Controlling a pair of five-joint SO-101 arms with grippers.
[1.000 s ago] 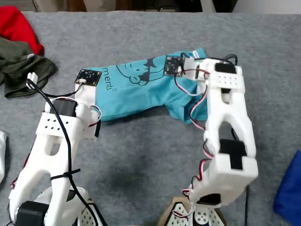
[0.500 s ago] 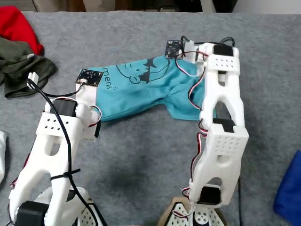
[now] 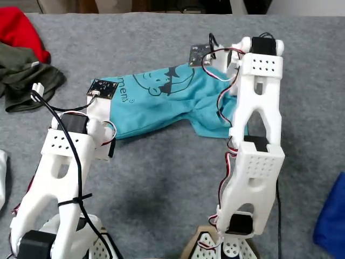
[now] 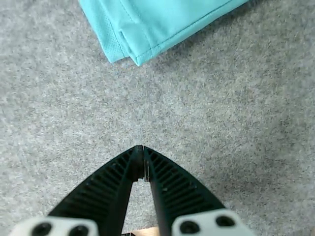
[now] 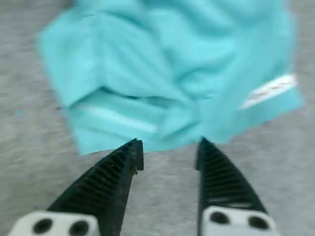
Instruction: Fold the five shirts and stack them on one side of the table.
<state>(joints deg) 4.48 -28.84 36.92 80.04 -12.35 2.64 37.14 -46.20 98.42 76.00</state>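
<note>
1. Nearest, both arms rise from the near edge of the grey table (image 3: 161,183); a blue shirt (image 3: 331,216) lies at the near right edge; a white cloth (image 3: 2,178) shows at the left edge.
2. The left gripper (image 4: 142,150) hangs over bare grey surface; its jaws are closed tip to tip with nothing between them; a folded corner of the teal shirt (image 3: 161,102) lies just beyond the tips, apart from them.
3. The teal shirt lies mid-table between the two wrists, partly folded, its dark print facing up; its right end is rumpled and passes under the right arm.
4. The right gripper (image 5: 169,142) hangs at the shirt's far right end; its jaws are spread apart and hold nothing; the tips are over grey surface just beside the bunched hem; a white label (image 5: 270,88) shows on the fabric.
5. Farther off to the left, a dark green shirt (image 3: 24,75) lies bunched; a red shirt (image 3: 19,29) sits just beside it in the far left corner.
</note>
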